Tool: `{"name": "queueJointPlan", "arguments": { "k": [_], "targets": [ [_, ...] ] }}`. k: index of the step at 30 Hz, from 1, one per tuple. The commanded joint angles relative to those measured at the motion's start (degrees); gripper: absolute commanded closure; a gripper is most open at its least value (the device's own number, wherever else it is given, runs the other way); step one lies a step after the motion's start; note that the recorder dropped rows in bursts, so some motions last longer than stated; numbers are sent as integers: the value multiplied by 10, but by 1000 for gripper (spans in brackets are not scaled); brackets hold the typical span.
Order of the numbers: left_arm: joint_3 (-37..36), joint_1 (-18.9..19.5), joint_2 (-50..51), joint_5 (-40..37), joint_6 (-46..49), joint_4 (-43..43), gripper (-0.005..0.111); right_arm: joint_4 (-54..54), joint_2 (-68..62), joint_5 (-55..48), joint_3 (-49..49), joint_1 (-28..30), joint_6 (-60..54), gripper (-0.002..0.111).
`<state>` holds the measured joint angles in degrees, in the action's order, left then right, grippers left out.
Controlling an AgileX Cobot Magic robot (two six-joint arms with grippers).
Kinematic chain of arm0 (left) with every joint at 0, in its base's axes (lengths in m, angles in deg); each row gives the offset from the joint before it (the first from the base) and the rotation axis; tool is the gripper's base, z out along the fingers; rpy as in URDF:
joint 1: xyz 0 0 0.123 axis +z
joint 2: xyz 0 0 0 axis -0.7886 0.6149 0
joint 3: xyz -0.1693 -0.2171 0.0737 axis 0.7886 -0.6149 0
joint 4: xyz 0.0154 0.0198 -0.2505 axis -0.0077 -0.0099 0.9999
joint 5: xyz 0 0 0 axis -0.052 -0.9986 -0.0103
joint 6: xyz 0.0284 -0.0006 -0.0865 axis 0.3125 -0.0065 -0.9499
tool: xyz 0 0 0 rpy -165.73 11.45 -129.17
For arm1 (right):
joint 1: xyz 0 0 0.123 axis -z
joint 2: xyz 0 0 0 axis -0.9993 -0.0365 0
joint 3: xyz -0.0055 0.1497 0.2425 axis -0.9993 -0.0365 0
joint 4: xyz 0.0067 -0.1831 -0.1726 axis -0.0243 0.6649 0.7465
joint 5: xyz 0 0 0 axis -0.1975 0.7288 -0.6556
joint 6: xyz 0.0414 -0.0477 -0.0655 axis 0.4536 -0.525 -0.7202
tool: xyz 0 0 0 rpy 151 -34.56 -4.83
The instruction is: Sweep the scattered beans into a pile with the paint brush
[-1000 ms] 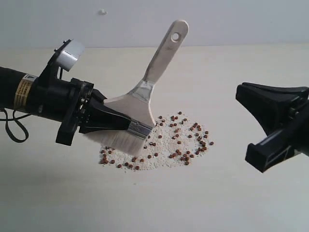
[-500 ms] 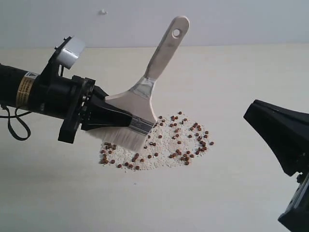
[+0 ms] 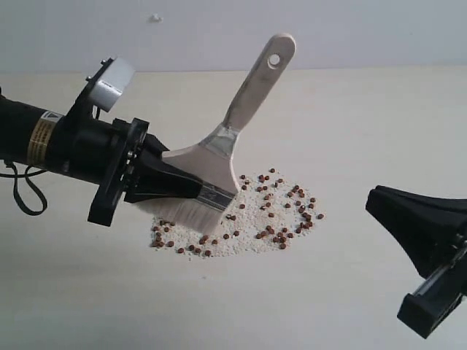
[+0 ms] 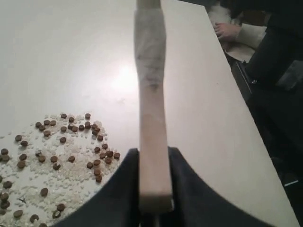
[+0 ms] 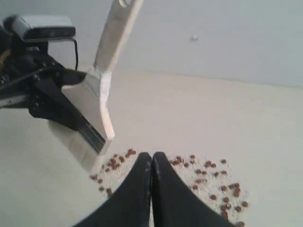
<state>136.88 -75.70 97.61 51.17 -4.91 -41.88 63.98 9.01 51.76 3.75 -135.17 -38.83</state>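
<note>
- Exterior view: The left jaws were clamped across the metal band of the paint brush [image 3: 217, 157]. The handle leaned toward 1 o'clock. The bristles [image 3: 187, 212] hung in the air over the 9 o'clock edge of the beans [image 3: 252, 219], which lay in a loose oval on the counter [image 3: 365, 124]. The tips were clear of the surface. The right jaws hung at 4 o'clock of the spread, well apart from it and holding nothing.
- Left wrist view: The brush [image 4: 152, 118] appeared edge-on, with a black jaw tight on each face. The beans [image 4: 57, 151] lay at 9 o'clock of the grip, thinning outward. A good stroke would probably need the whole bristle edge level on the counter [image 4: 71, 47], not riding on one corner.
- Right wrist view: The right jaws were shut tip to tip, empty, above the near rim of the beans [image 5: 203, 182]. The brush [image 5: 102, 106] stood at 10 o'clock. As a judgement, short light strokes from the outer stragglers toward the middle would suit, since round pellets roll away under a fast or heavy push. The thin 3 o'clock side likely needed the same treatment.
</note>
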Motion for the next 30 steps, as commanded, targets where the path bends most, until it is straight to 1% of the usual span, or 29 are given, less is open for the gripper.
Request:
{"name": "queueJointPlan", "arguments": {
  "k": [1, 4, 7, 14, 17, 19, 22, 24, 30],
  "targets": [
    [2, -3, -1, 10, 10, -30, 107, -20, -48, -52, 48, 0, -64, 108],
    [4, -3, -1, 10, 9, -30, 107, -19, -105, -47, 72, 0, -95, 108],
    [4, -3, -1, 10, 8, -28, 107, -12, -171, 20, 79, 0, -104, 108],
    [3, -3, 13, 10, 14, 4, 107, 11, -295, 176, 79, 0, -37, 108],
    [3, -2, 28, 10, 17, 32, 107, 22, -329, 213, 79, 0, -16, 108],
    [3, -2, 32, 10, 17, 39, 107, 21, -344, 219, 79, 1, -17, 108],
    [3, -2, 32, 10, 13, 30, 107, -32, -356, 221, 79, 11, -21, 108],
    [3, -2, 25, 10, 10, 15, 107, -55, -358, 213, 79, 20, -48, 108],
    [-12, -2, 5, 10, 9, 15, 107, -55, -364, 191, 79, 47, -62, 108]
  ]
}}
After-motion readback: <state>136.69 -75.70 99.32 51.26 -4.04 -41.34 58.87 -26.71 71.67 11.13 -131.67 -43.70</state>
